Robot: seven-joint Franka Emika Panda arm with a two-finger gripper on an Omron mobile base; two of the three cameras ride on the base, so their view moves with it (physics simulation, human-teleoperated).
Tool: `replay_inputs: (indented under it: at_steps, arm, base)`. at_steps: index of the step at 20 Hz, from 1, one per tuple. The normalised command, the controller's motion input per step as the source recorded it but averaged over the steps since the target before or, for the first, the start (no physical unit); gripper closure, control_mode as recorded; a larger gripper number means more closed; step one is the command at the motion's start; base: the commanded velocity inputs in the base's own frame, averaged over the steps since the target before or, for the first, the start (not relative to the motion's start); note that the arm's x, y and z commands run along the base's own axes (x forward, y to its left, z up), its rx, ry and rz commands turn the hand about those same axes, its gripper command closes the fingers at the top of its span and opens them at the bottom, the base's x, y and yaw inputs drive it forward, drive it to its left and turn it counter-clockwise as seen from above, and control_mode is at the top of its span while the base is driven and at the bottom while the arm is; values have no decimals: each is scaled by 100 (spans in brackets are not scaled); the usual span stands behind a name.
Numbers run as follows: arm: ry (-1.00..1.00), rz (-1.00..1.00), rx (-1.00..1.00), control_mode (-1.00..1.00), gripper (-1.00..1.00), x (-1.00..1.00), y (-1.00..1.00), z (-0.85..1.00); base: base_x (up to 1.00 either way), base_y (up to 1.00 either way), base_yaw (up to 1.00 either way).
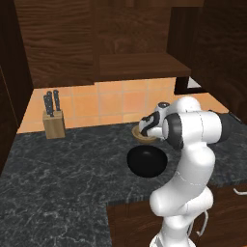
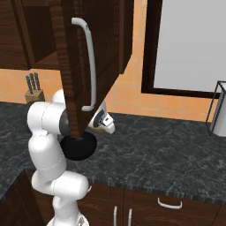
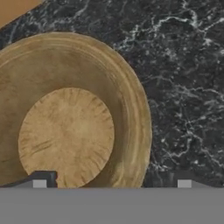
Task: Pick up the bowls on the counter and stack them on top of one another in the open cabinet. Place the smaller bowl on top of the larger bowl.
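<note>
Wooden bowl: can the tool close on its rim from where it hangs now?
Probably yes. The tool is open just above the wooden bowl, one fingertip inside the rim, the other over the counter; nothing lies between.

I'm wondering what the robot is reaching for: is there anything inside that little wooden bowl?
Empty. The hand view looks straight down into the smaller bowl and shows only its bare wooden bottom and ringed sides. It sits upright on the counter.

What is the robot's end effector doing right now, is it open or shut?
End effector: open, its fingertips astride the rim of the smaller bowl, one inside and one over the counter; holding nothing yet.
</note>
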Motion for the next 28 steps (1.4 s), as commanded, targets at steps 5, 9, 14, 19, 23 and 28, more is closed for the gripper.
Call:
replay_inputs:
  at_steps: [5, 9, 14, 19, 23, 28]
  arm:
    - [0, 0, 0, -100, 100, 18, 0, -15]
    - [0, 0, 0, -100, 100, 0, 0, 0]
    - [-6, -1, 0, -100, 100, -8, 0, 11]
    - [-31, -5, 0, -100, 100, -45, 0, 74]
    - [-25, -2, 0, -100, 100, -94, 0, 63]
    - [-17, 0, 0, -100, 100, -100, 0, 63]
  base:
    - [0, 0, 0]
    - [0, 0, 0]
    - [0, 0, 0]
    - [0, 0, 0]
    - [0, 0, 0]
    - [0, 0, 0]
